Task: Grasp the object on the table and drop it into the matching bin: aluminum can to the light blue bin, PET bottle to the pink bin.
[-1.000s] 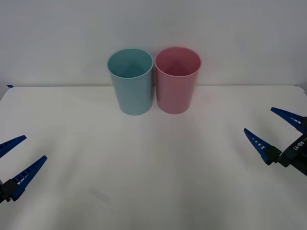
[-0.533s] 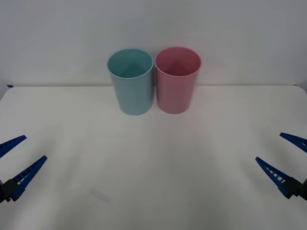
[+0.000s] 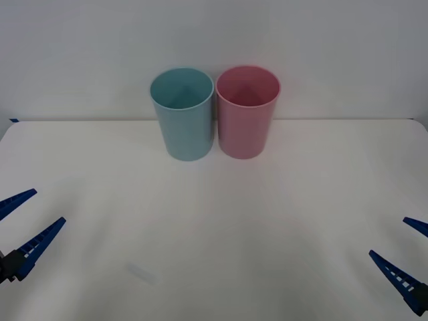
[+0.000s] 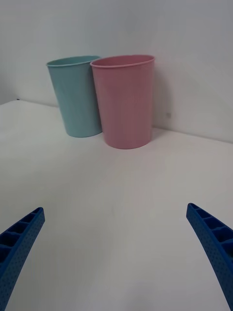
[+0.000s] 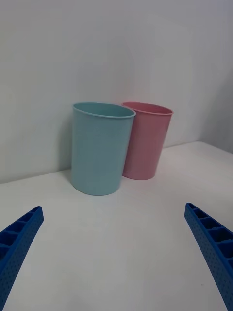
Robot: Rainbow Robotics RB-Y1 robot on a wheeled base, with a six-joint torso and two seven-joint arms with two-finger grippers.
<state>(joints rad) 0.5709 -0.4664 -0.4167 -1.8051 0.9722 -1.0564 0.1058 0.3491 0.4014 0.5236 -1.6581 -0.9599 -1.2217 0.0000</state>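
The right gripper [image 3: 409, 256] has drawn back toward the robot and down to the front view's lower right corner, from a spot farther out over the table's right side a second ago; its blue ribbed fingers [image 4: 217, 248] stand wide apart with nothing between them. The left gripper [image 3: 21, 223] has not shifted: it hangs at the table's left edge, jaws likewise spread wide and holding nothing. The light blue bin [image 3: 182, 114] and the pink bin [image 3: 247, 111] stand upright side by side at the far edge of the white table [image 3: 221, 227], walls touching or nearly so, blue on the robot's left. From above, the front view looks down into both bins' mouths, though their bottoms are in shade. The right wrist view sees the pink bin [image 4: 123, 99] nearer, partly covering the blue [image 4: 76, 95]; the left wrist view reverses that, blue bin [image 5: 100, 146] in front of pink [image 5: 146, 140]. I cannot tell where the PET bottle is.
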